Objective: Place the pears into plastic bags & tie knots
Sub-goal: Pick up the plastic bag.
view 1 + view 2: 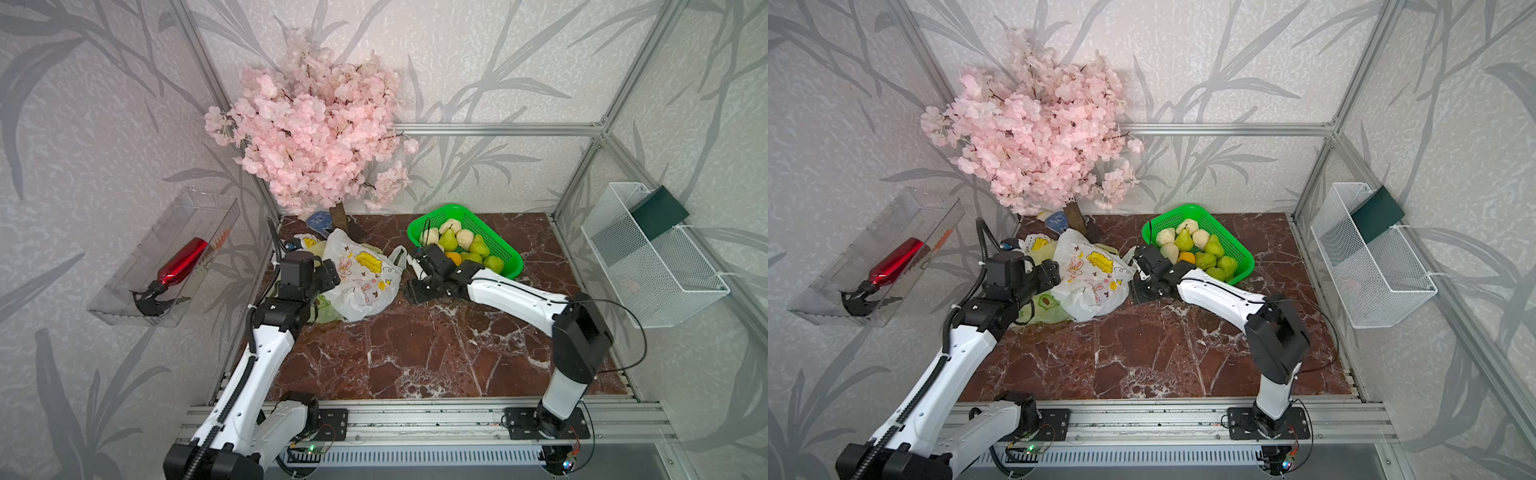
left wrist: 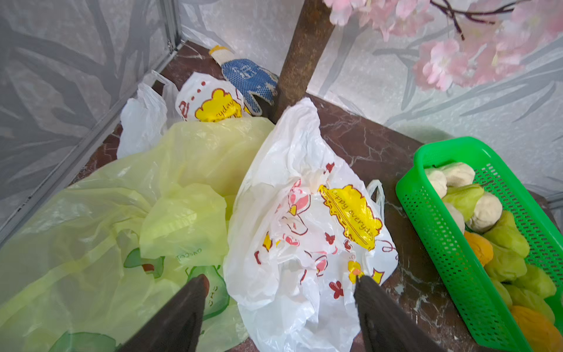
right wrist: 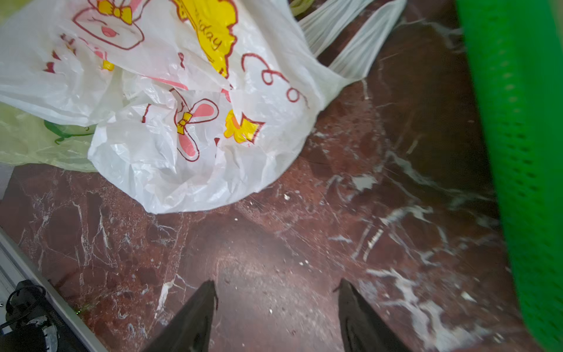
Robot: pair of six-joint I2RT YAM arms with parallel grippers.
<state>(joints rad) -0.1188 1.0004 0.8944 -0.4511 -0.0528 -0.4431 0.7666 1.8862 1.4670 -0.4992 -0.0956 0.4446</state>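
— Where are the pears (image 1: 448,240)?
— In the green perforated basket (image 1: 505,249), at the back right of the marble table (image 1: 415,353), mixed with pale and orange fruits. They are yellow-green, wide below, with a narrow neck.
— And the bags?
— The white rabbit-print bag (image 1: 361,276) lies crumpled just beside the basket, partly over the yellow-green avocado-print bag (image 2: 182,158). A second white bag (image 2: 213,102) is behind them.
— The grippers?
— The left gripper (image 2: 281,279) has its jaws wide apart over the white rabbit-print bag and grips nothing. The right gripper (image 3: 277,286) is spread too, over bare marble, and is empty.
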